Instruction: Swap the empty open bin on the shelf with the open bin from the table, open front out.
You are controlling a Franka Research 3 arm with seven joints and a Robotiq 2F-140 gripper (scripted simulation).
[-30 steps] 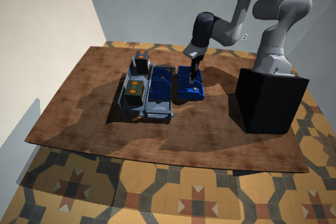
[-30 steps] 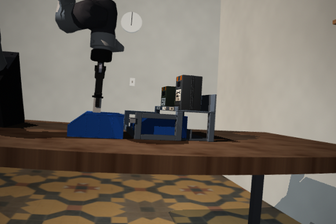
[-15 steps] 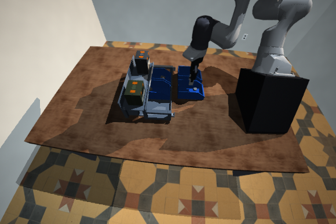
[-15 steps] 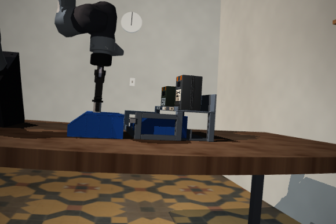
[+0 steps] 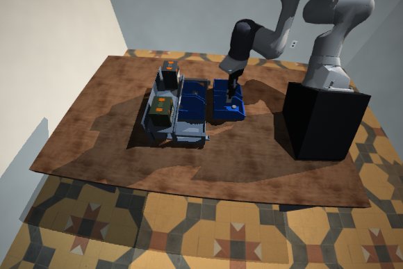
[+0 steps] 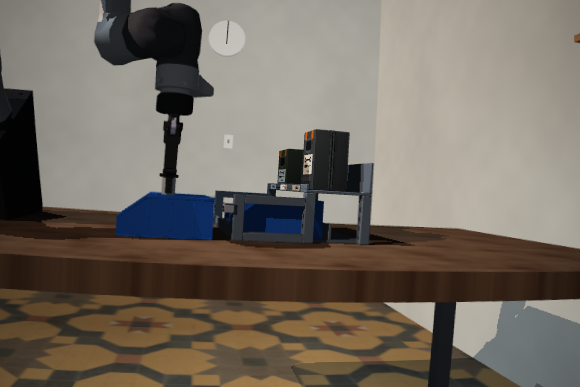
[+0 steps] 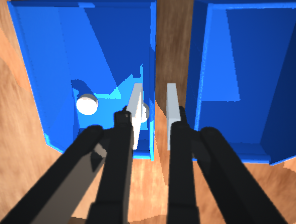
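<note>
Claw (image 5: 229, 100) (image 6: 168, 192) (image 7: 154, 96) barely open, nothing in its grip, tips either side of the parts bin (image 5: 225, 115) (image 7: 37, 65)'s wall, another blue bin (image 5: 220, 85) (image 6: 165, 216) (image 7: 250, 55) crowding close.

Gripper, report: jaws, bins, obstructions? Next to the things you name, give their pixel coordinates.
Jaws (image 5: 229, 100) (image 6: 168, 192) parted, nothing gripped, above parts bin's (image 5: 221, 113) (image 7: 47, 60) side wall. Empty bin (image 5: 219, 86) (image 6: 165, 216) (image 7: 265, 55) beside it, off the shelf (image 5: 190, 136) (image 6: 275, 238). Nothing seen blocking jaws.

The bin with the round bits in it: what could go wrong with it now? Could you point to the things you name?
The gripper (image 5: 228, 101) (image 6: 168, 191) (image 7: 154, 96) is slightly open around one side wall of the bin with parts (image 5: 220, 115) (image 7: 107, 30). Lifting by that one side might tip it, and the white round part (image 5: 234, 106) (image 7: 87, 104) could roll. The other finger is above the narrow gap beside the empty bin (image 5: 220, 85) (image 6: 165, 218) (image 7: 260, 60), so moving sideways might bump that.
</note>
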